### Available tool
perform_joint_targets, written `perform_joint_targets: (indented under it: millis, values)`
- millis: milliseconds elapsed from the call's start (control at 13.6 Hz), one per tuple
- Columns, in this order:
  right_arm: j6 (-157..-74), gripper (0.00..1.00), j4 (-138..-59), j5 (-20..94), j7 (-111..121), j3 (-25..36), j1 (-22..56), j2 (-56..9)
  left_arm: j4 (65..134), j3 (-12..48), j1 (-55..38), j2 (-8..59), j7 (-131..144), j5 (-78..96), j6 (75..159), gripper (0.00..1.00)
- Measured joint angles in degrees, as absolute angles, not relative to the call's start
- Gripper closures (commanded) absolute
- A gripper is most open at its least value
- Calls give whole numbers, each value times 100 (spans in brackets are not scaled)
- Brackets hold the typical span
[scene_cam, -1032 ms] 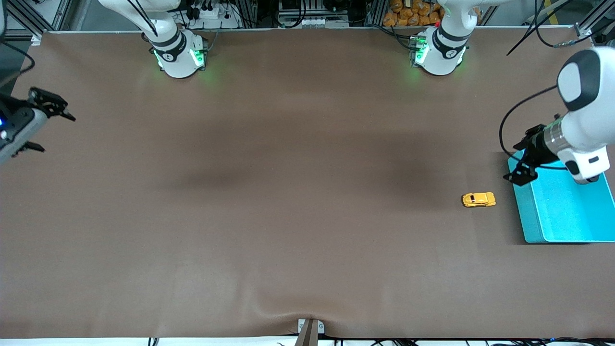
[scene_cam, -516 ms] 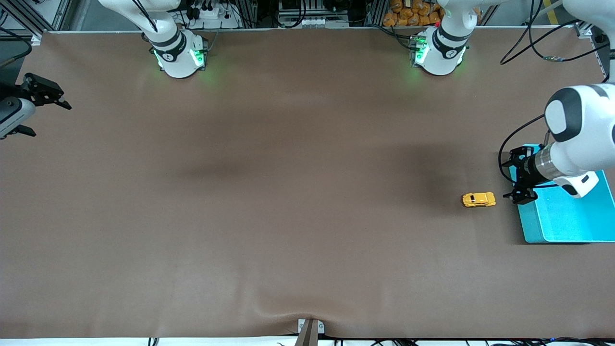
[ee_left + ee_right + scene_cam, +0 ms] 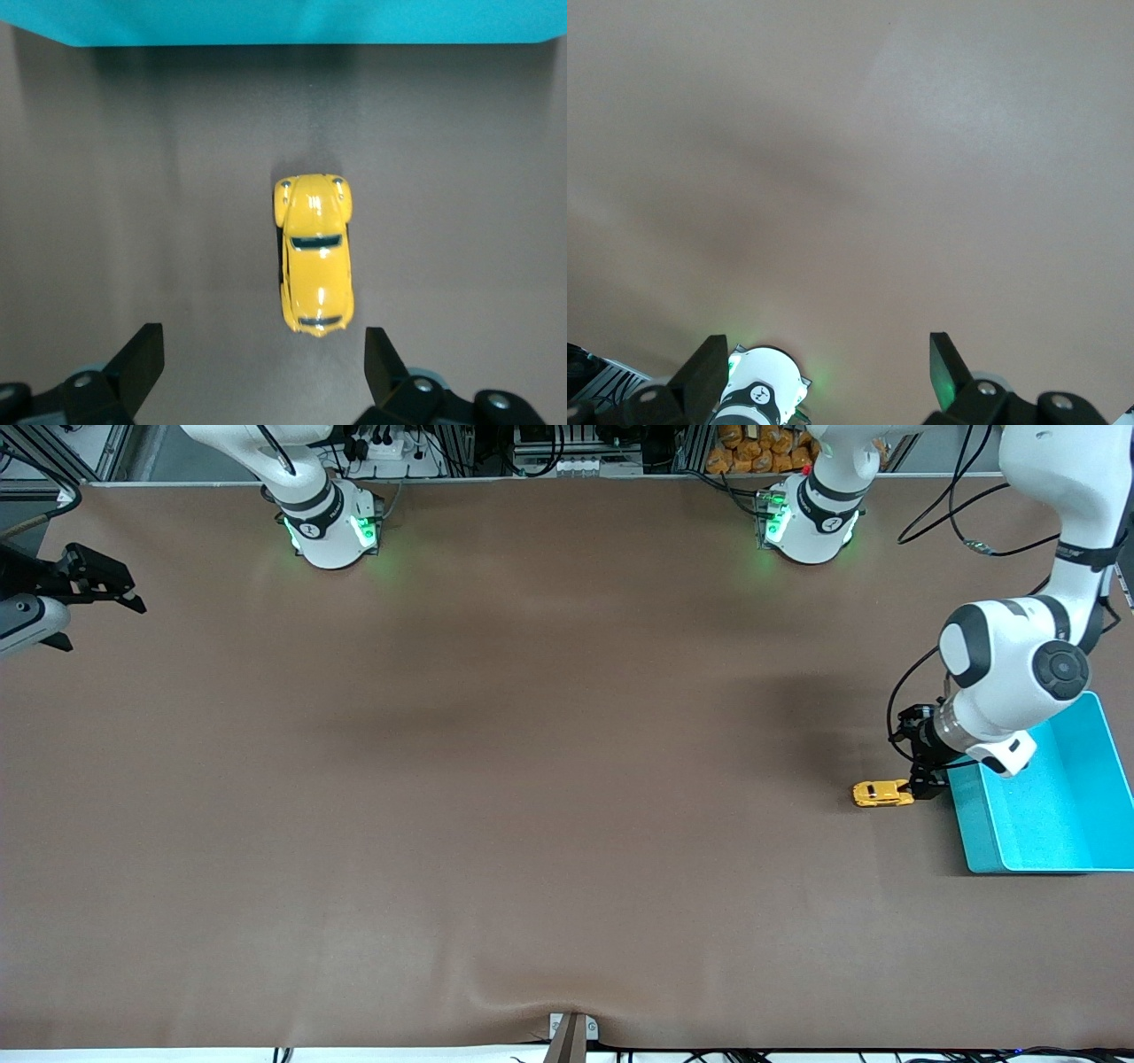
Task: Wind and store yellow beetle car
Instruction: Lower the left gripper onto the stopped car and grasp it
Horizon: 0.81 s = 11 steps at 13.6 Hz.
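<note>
The yellow beetle car [image 3: 882,793] rests on the brown table, beside the cyan bin [image 3: 970,833] at the left arm's end. My left gripper [image 3: 919,763] hangs low between car and bin, close to the car's end, and is open. In the left wrist view the car [image 3: 315,264] lies lengthwise just ahead of the open left gripper [image 3: 261,367], closer to one finger than the other, with the bin's wall [image 3: 283,18] past it. My right gripper [image 3: 89,613] waits open and empty over the table's edge at the right arm's end; the right wrist view shows the same open gripper [image 3: 826,372] over bare table.
The two arm bases [image 3: 332,527] [image 3: 806,522] stand along the table's back edge; the right arm's base [image 3: 757,390] also shows in the right wrist view. A small bracket [image 3: 571,1032] sits at the front edge. The bin holds nothing visible.
The left arm swung from over the bin's corner down toward the car, and its gripper now sits right by it. The right gripper shifted slightly at the table's end. The car has not moved.
</note>
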<state>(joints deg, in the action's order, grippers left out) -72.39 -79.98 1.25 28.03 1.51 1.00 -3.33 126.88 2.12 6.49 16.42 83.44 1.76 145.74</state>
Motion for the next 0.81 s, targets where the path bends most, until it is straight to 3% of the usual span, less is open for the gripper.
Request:
perform_joint_targets:
  millis: [295, 811]
  values:
    - [-7239, 0, -8006, 119, 2610, 162, 98, -334, 12718, 211, 691, 2002, 8360, 176, 15178, 0]
    - [-7533, 0, -7987, 124, 1394, 168, 100, -333, 12506, 209, 709, 2456, 8379, 184, 15387, 0]
